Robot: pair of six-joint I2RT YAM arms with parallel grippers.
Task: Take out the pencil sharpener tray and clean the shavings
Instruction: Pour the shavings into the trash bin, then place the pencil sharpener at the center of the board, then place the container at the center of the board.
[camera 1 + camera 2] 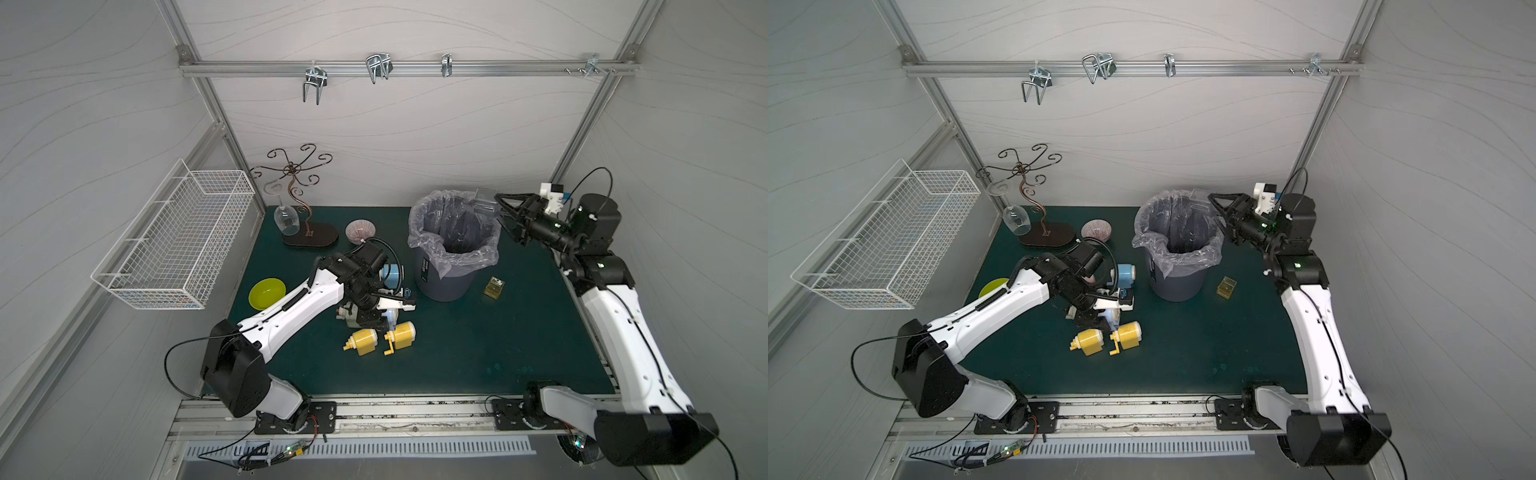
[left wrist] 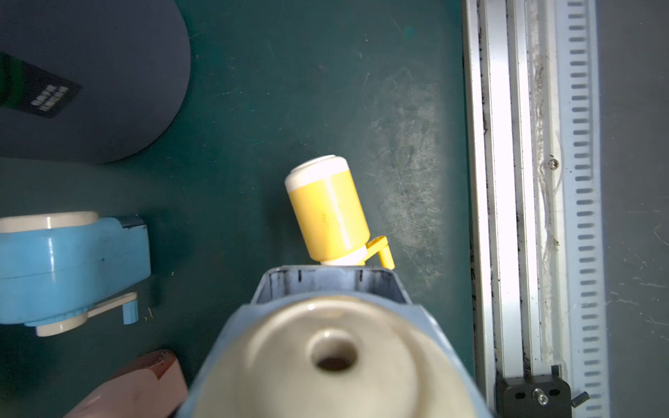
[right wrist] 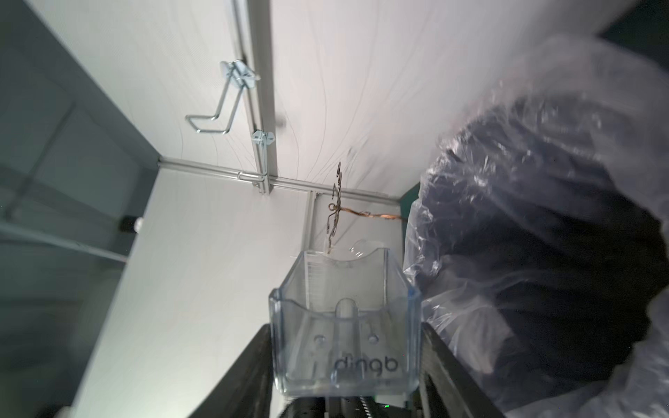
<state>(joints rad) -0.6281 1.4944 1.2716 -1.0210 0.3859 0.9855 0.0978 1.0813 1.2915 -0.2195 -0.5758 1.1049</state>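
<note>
My right gripper (image 3: 345,362) is shut on the clear pencil sharpener tray (image 3: 345,325), black fingers (image 3: 253,362) pressing both of its sides. In both top views the tray (image 1: 484,204) (image 1: 1200,203) hangs at the right rim of the lined grey bin (image 1: 446,282). It looks empty inside. My left gripper (image 1: 368,318) is shut on a pale blue pencil sharpener (image 2: 325,343) low over the mat. Its open tray slot (image 2: 325,282) is bare, and it hides my left fingers in the left wrist view. A few tiny tan shavings (image 2: 147,314) lie on the mat.
Two yellow sharpeners (image 1: 365,343) (image 1: 401,334) lie just in front of my left gripper, a blue one (image 1: 390,274) behind it. A yellow tray (image 1: 493,287) sits right of the bin. A green bowl (image 1: 267,293), a shell dish (image 1: 360,231) and a glass stand (image 1: 309,237) are at the left and back.
</note>
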